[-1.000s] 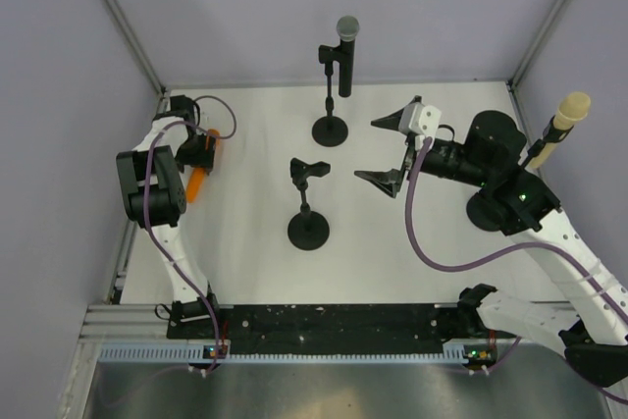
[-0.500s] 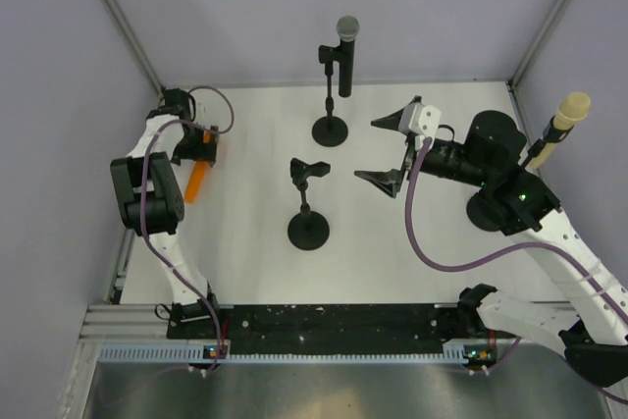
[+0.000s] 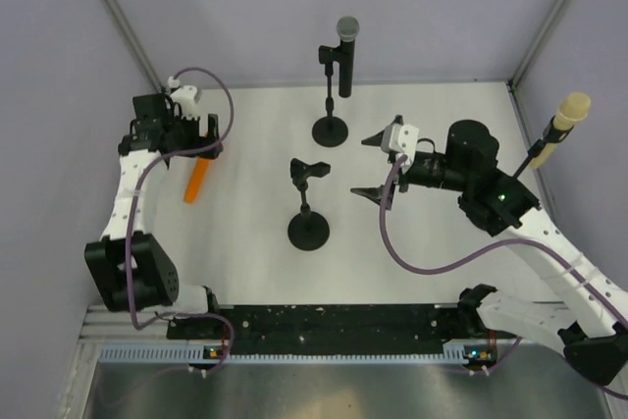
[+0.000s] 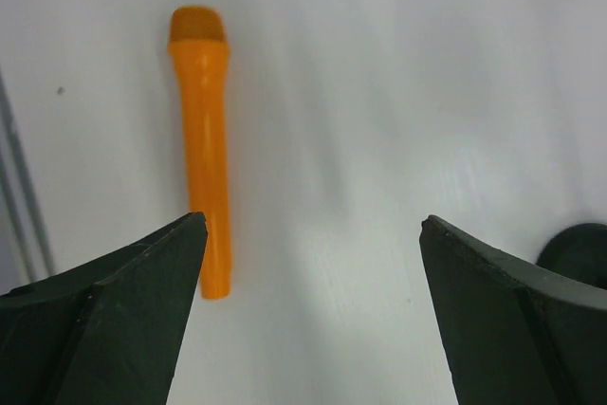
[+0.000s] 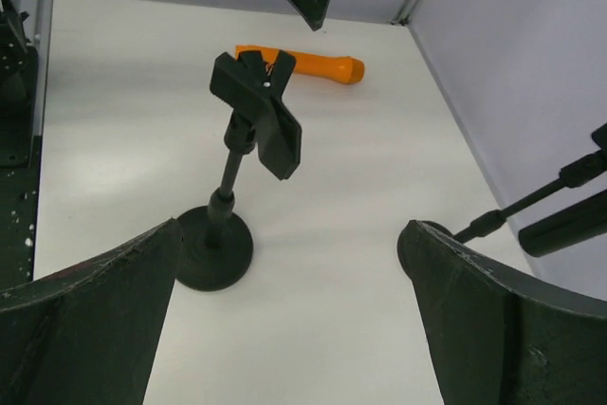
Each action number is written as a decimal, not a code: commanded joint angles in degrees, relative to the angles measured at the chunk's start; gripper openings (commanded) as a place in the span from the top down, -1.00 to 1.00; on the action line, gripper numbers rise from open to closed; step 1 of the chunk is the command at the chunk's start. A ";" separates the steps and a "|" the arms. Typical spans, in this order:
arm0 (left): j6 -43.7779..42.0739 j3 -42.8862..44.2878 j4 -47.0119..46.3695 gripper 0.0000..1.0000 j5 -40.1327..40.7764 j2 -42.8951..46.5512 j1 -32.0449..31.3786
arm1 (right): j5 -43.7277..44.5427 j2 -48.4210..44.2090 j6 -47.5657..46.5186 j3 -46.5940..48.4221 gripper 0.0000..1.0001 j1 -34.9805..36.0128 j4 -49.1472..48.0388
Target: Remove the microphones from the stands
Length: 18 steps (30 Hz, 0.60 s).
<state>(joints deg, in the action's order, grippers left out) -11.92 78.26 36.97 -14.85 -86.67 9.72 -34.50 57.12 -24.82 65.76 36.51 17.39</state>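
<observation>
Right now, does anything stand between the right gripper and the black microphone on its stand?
Nothing visible does. Only bare table lies between the right gripper, jaws open, and the black microphone. The empty stand stands aside, left of that line in the top view.

No text, label, brand, number or sign can be read in any view.

**Twin arms, white and black**

White links join black joint housings on the left arm (image 3: 121, 205) and right arm (image 3: 564, 264), a purple cable (image 3: 432, 266) looping along each. The left pincer (image 4: 313, 225) and right pincer (image 5: 289, 234) end in dark, wedge-shaped fingers (image 4: 123, 301).
</observation>
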 commanded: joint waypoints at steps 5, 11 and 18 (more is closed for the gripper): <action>-1.44 -29.10 -34.83 -0.98 -36.88 23.91 0.13 | -11.01 1.76 0.73 -11.68 -0.98 0.14 -14.11; 7.52 -39.93 -53.74 -0.98 -52.54 25.07 0.04 | -15.16 5.97 5.30 -20.57 -0.97 0.14 -30.02; 4.46 -44.68 -56.39 -0.98 -55.29 23.66 -3.03 | -12.96 11.77 13.03 -27.25 -0.90 0.31 -49.96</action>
<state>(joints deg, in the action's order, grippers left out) -6.52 35.57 -11.57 -65.39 -63.37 8.60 -46.48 66.72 -18.31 40.45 36.51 -14.13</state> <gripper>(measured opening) 0.991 0.964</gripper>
